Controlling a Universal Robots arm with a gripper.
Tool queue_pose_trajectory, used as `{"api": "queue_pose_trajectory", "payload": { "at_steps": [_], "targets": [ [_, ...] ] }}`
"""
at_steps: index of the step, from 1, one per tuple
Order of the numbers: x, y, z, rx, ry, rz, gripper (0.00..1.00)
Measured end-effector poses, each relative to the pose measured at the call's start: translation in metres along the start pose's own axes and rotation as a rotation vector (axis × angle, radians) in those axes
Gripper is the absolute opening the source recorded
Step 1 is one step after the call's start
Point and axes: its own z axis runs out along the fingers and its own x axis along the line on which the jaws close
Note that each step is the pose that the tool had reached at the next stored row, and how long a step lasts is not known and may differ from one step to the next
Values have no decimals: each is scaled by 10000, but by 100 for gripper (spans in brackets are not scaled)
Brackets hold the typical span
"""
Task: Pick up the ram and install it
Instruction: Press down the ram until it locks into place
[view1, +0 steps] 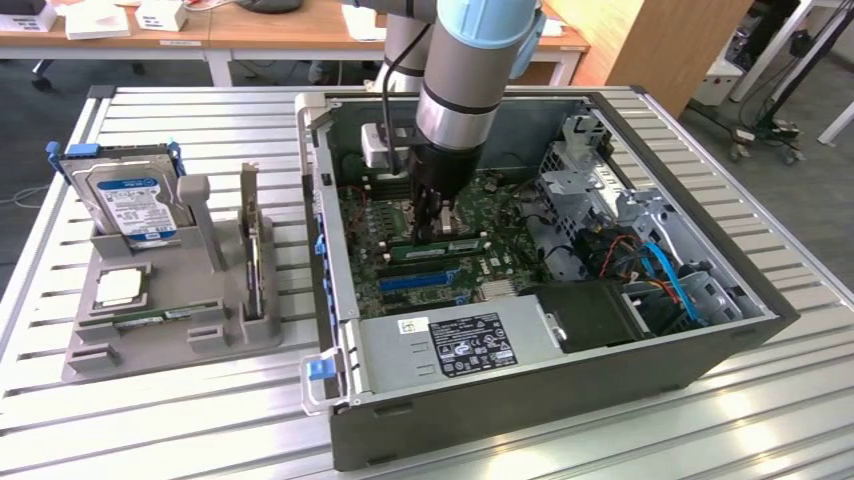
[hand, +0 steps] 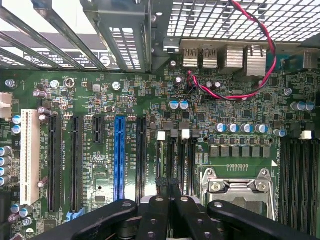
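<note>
My gripper (view1: 434, 232) reaches down inside the open computer case (view1: 534, 410), right over the motherboard. In the wrist view the black fingers (hand: 155, 210) are pressed together, and the gripper (hand: 169, 184) is shut just above the black memory slots (hand: 177, 160). Nothing shows between the fingertips. A green ram (view1: 461, 245) with a pale sticker stands on edge on the board, right beside the fingertips; whether they touch it I cannot tell. Another thin green stick (view1: 160, 318) lies flat in the grey holder (view1: 160, 345) at the exterior view's left.
The holder also carries a silver hard drive (view1: 127, 200) with a blue label and an upright expansion card (view1: 250, 235). Inside the case are the power supply (view1: 454, 345), a drive cage (view1: 587, 180) and cables (view1: 667, 275). The CPU socket (hand: 237, 187) sits beside the memory slots.
</note>
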Motion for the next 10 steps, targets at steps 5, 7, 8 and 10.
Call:
{"api": "queue_pose_trajectory", "payload": {
  "at_steps": [5, 7, 8, 10],
  "targets": [
    [0, 0, 3, -2, 2, 0, 10],
    [0, 0, 4, -1, 0, 0, 10],
    [0, 0, 4, -1, 0, 0, 10],
    [0, 0, 4, 0, 0, 0, 10]
  ]
}}
